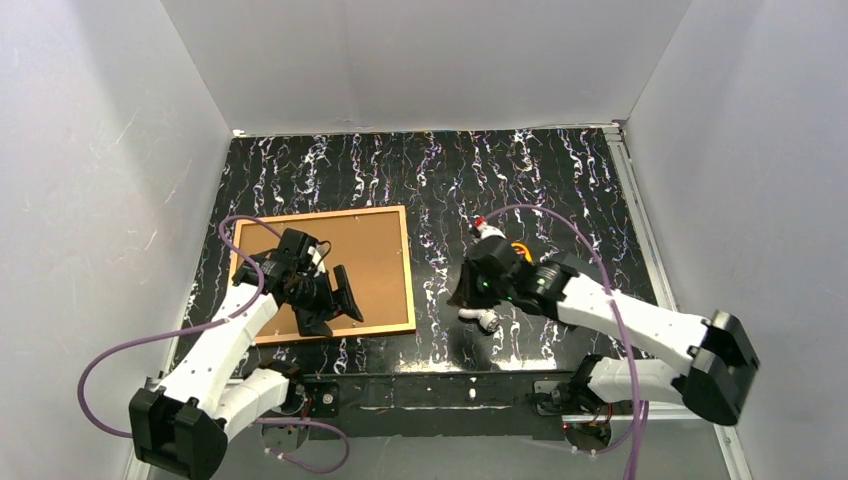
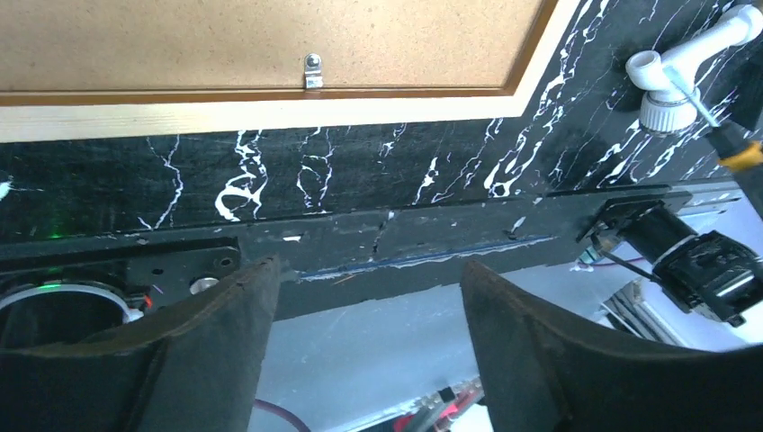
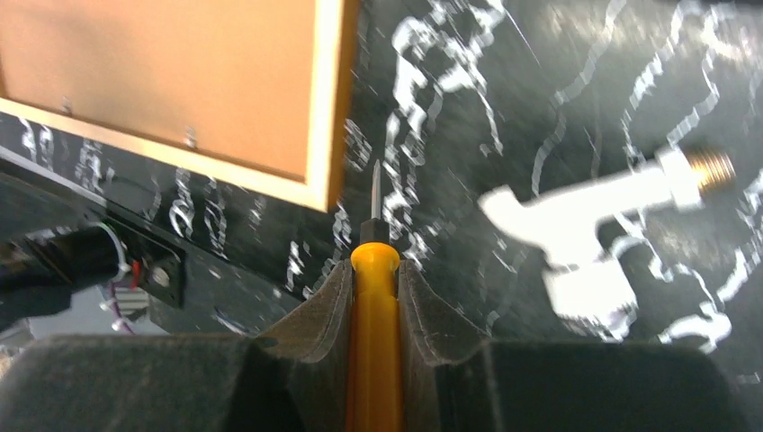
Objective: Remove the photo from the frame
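L claw [image 2: 369,270]: jaws held wide apart, nothing gripped.
R claw [image 3: 375,270]: clamped tight on the yellow handle of a screwdriver [image 3: 375,351], blade pointed fwd out of the fingers.
Frame, where: the frame [image 1: 409,270] is laid flat on the table [image 1: 520,170], cork back [image 1: 365,255] up. It's just ahead of and below L claw, and off to the left of R claw.
Photo: not seen. Judged to be shut in under the cork back, so nothing's there to be gripped yet.
Key relation: in R wrist view the frame's near-right corner is seen just left of the blade tip, apart, not touching. Blade is aimed past the corner, not at it.
Long axis: frame's long sides are run left-right across L claw's view, square to its reach. From R claw the near long side is seen slanting off ahead-left.
Nearer arm: L claw, shown over the frame's near part in top view. R claw is near too, but held off the right rail w/ the tool.
Tabs: 1 small metal tab [image 2: 312,72] is seen on the near rail ahead of L claw. 2 more specks are made out on that rail in R wrist view, too blurred to call.
Next move (judgement): blade to be swung left onto a tab, frame to be steadied by L claw.
Clutter: white pipe fitting [image 3: 585,225] right of the blade, away from the frame.
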`<state>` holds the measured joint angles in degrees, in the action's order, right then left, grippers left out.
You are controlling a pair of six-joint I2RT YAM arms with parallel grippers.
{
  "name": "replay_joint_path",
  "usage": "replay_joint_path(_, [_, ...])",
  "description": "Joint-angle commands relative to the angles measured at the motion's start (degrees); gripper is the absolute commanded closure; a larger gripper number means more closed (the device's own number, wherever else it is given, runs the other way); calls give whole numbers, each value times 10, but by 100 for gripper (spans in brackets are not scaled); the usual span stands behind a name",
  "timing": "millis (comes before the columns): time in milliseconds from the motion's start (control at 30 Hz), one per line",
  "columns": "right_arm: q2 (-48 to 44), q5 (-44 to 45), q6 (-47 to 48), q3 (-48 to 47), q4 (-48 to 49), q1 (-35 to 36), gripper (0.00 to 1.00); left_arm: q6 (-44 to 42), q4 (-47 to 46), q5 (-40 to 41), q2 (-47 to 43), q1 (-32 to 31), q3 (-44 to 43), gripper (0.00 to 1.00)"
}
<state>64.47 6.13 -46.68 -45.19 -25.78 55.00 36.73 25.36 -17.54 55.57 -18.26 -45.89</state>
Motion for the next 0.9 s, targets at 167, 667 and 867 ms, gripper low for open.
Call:
replay_joint_path(167, [167, 52, 55, -199, 42, 19, 99, 23, 17, -72, 91, 34, 27, 49])
replay_joint_path(667, [362, 111, 81, -374, -27, 23, 99, 33, 11, 25, 138, 35, 54, 100])
replay_joint_path(867, [381, 137, 72, -362, -11, 27, 99, 46, -27, 57, 131, 35, 93, 100])
